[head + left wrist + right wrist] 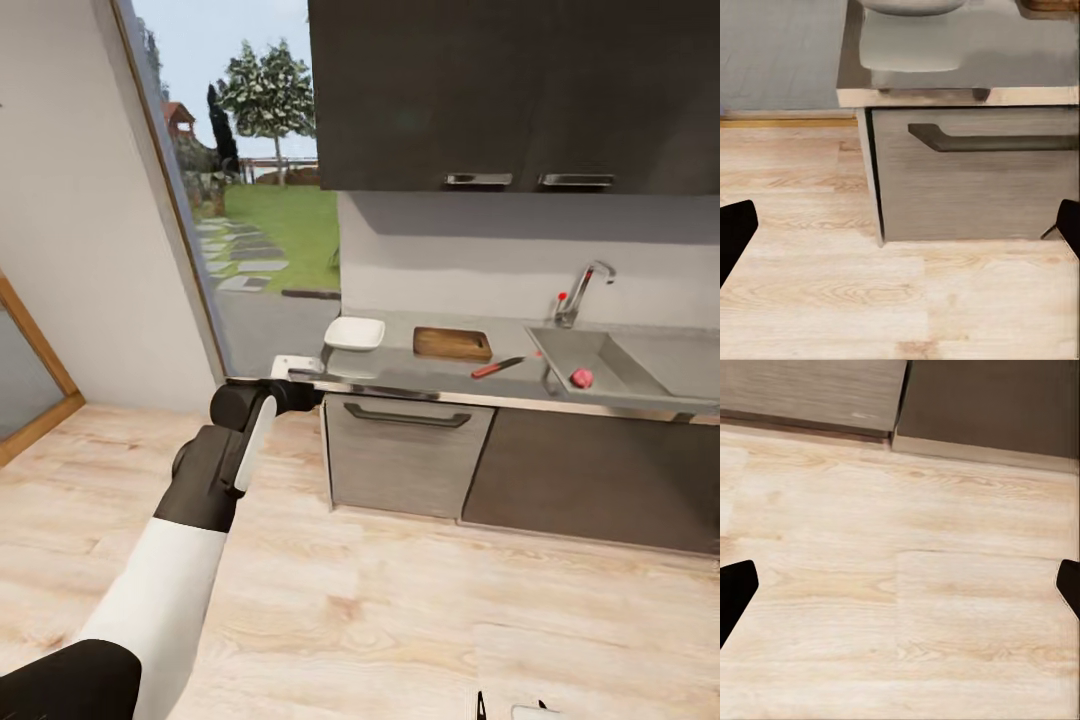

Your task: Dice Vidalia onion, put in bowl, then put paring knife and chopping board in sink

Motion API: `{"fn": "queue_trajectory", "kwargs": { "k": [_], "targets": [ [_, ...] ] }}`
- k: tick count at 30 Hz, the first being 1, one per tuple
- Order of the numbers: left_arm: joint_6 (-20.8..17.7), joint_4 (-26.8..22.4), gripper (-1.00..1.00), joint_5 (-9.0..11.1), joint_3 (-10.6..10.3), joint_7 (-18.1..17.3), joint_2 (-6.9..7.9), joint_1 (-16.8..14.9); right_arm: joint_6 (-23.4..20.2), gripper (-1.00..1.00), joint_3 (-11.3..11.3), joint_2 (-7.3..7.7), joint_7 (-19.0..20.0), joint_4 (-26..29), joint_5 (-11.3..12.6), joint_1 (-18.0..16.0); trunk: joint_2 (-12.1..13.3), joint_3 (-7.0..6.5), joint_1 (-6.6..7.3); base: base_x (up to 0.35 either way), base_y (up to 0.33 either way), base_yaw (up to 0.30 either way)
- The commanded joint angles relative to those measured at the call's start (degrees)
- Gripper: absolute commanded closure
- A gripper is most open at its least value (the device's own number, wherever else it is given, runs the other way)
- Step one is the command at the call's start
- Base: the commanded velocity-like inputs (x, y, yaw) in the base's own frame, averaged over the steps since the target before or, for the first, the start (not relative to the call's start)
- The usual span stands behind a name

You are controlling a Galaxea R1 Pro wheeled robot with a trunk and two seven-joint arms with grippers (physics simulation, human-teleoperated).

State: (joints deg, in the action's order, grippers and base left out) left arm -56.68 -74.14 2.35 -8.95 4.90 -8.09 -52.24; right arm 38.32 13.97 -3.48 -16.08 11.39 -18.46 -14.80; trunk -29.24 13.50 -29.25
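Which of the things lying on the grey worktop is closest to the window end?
The white bowl. It sits at the countertop's window end; the chopping board and paring knife lie nearer the sink.

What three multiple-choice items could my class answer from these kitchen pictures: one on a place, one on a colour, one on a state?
1. Where does the onion lie?
A. in the sink
B. on the chopping board
C. in the bowl

2. What colour is the paring knife handle?
A. blue
B. red
C. white

3. How does the left gripper stand?
A. shut on the knife
B. shut on the bowl
C. open, holding nothing

Answers
1. A: the head view shows the reddish onion on the basin floor, below the tap.
2. B: the handle shows red on the countertop, between the board and the sink.
3. C: in the left wrist view its dark fingertips sit far apart, with floor and drawer front between them.
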Motion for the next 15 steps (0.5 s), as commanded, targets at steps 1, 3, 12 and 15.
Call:
{"fn": "queue_trajectory", "kwargs": {
  "k": [1,3,12,15],
  "targets": [
    [-0.26,-0.01,-1.00,0.29,-0.06,0.46,0.00,-0.05,0.09,-1.00,0.27,-0.03,-0.36,-0.05,-0.61,-0.06,-0.09,0.03,-0.05,0.221,-0.265,-0.144],
    [-0.27,0.05,-1.00,0.29,-0.04,0.46,0.00,-0.05,0.09,-1.00,0.27,-0.03,-0.36,-0.05,-0.61,-0.06,-0.09,-0.10,-0.05,0.222,-0.264,-0.143],
    [-0.19,0.67,-1.00,0.29,-0.09,0.46,0.00,-0.05,0.09,-1.00,0.27,-0.03,-0.36,-0.05,-0.61,-0.06,-0.09,-0.50,-0.05,0.225,-0.263,-0.099],
    [-0.05,1.49,-1.00,0.29,-0.10,0.46,0.00,-0.05,0.04,-1.00,0.24,-0.08,-0.36,-0.05,-0.61,-0.06,-0.09,-0.51,-0.05,0.225,-0.263,-0.009]
  ]
}}
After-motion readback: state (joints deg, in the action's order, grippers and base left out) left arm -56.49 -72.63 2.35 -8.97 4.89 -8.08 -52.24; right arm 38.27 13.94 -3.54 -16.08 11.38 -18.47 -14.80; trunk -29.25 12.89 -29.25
